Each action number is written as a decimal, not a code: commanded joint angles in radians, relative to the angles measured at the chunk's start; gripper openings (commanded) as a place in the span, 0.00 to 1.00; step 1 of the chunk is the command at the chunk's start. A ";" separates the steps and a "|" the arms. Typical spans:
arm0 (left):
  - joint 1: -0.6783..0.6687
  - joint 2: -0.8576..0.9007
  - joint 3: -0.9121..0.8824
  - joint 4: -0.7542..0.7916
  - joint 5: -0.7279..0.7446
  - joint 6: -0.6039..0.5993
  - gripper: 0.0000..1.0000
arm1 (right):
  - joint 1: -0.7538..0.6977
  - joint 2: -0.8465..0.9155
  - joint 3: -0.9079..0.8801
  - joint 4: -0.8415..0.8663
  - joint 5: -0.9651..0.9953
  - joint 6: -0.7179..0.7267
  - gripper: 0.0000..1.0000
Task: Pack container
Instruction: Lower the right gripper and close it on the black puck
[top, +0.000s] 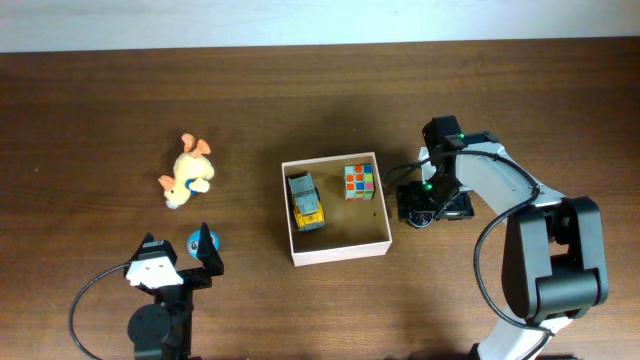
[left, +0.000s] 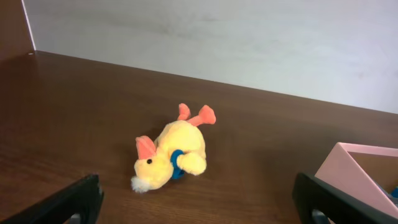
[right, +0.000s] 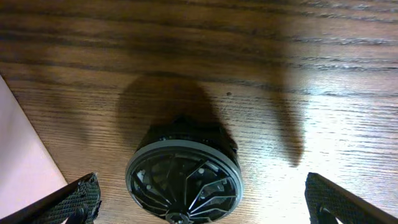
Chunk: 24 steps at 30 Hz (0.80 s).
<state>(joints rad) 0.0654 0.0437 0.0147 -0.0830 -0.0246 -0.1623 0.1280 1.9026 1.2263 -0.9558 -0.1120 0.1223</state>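
The container (top: 340, 251) sits mid-table, a shallow white-walled square box with a tan floor. It holds a yellow toy truck (top: 306, 202) and a colour cube (top: 359, 181). My right gripper (top: 432, 206) hovers just right of the container. In the right wrist view it is open (right: 205, 205) and straddles a black round wheel-like toy (right: 183, 177) on the table. My left gripper (top: 176, 250) is open and empty at the front left. A yellow plush duck (left: 171, 152) lies ahead of it, on its side (top: 187, 172). The left wrist view shows the open jaws (left: 199, 208).
A small blue object (top: 198, 240) lies beside my left gripper's right finger. The container's corner (left: 357, 171) shows at the right in the left wrist view, and its wall (right: 25, 162) at the left in the right wrist view. A pale wall bounds the table's far edge.
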 joint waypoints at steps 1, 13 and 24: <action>0.006 -0.007 -0.006 0.000 0.014 -0.005 0.99 | 0.005 -0.014 -0.007 0.007 -0.015 0.016 0.96; 0.006 -0.007 -0.006 0.000 0.014 -0.005 0.99 | 0.005 -0.013 -0.042 0.089 0.029 0.040 0.79; 0.006 -0.007 -0.006 0.000 0.014 -0.005 0.99 | 0.005 -0.013 -0.059 0.101 0.098 0.013 0.76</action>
<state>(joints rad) 0.0654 0.0437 0.0147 -0.0830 -0.0246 -0.1623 0.1280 1.9026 1.1793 -0.8585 -0.0448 0.1455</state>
